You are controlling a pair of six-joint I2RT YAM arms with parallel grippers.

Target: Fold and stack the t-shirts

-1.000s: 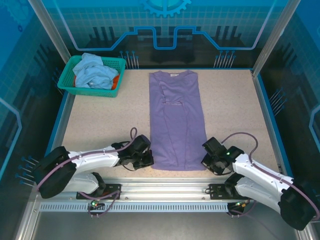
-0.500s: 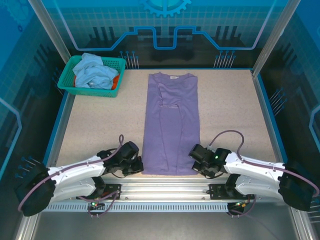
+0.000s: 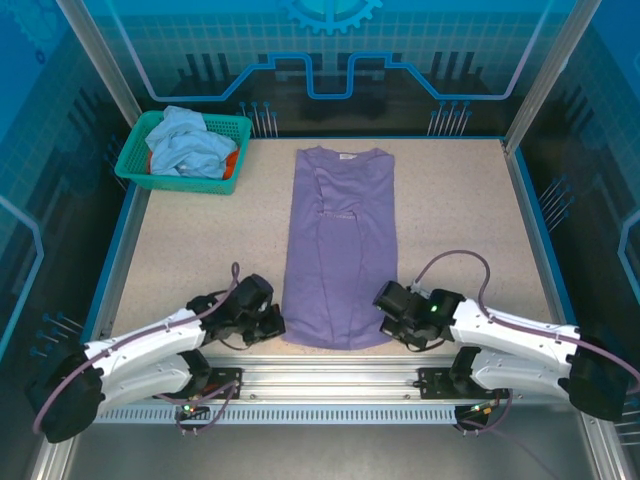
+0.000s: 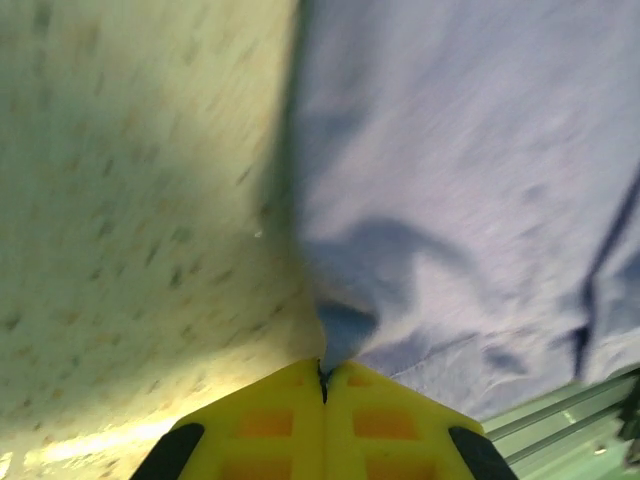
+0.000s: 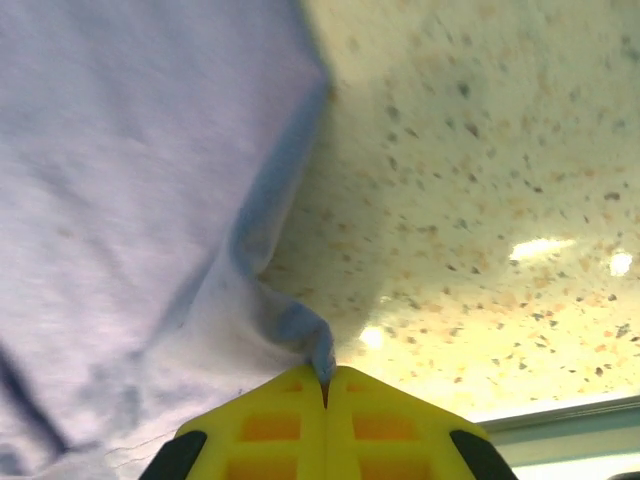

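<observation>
Lavender t-shirt (image 4: pixel 460 180): blurred just beyond your left fingers (image 4: pixel 270 420), cut by the frame edges.
Chest lettering (image 3: pixel 346 209): far ahead of those fingers, too small for you to read.
Orange t-shirt (image 3: pixel 232 165): a sliver shows; the light-blue t-shirt (image 3: pixel 190 145) covers the rest.

my left arm (image 3: pixel 150 345) and right arm (image 3: pixel 510 335) wear white shells with black joints, each trailing a purple-grey cable (image 3: pixel 455 258). my left gripper (image 4: pixel 323 370) and right gripper (image 5: pixel 323 380) have bright yellow fingers (image 4: pixel 270 420) with square recesses and, i think, black pads at the outer corners.
</observation>
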